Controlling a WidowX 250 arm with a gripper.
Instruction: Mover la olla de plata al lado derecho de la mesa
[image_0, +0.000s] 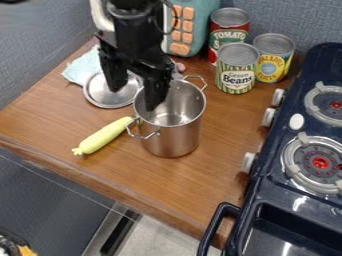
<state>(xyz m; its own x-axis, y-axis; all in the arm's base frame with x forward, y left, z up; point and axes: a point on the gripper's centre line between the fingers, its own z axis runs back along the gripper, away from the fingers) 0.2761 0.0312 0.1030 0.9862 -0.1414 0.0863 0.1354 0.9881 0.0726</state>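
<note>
Flanking the pot (171, 139) are lid (102, 94) and stove (272, 187)

Shows a silver pot (170, 140) near the middle of the frame, upright on the wooden counter (133, 175), with the black gripper (135, 97) overhead, its jaws spread (one over the pot's mouth). Also shows a round lid (108, 98) and yellow-green toy (103, 136) left of centre, three cans (235, 75) upper right, and a dark stove (267, 190) along the right edge.
</note>
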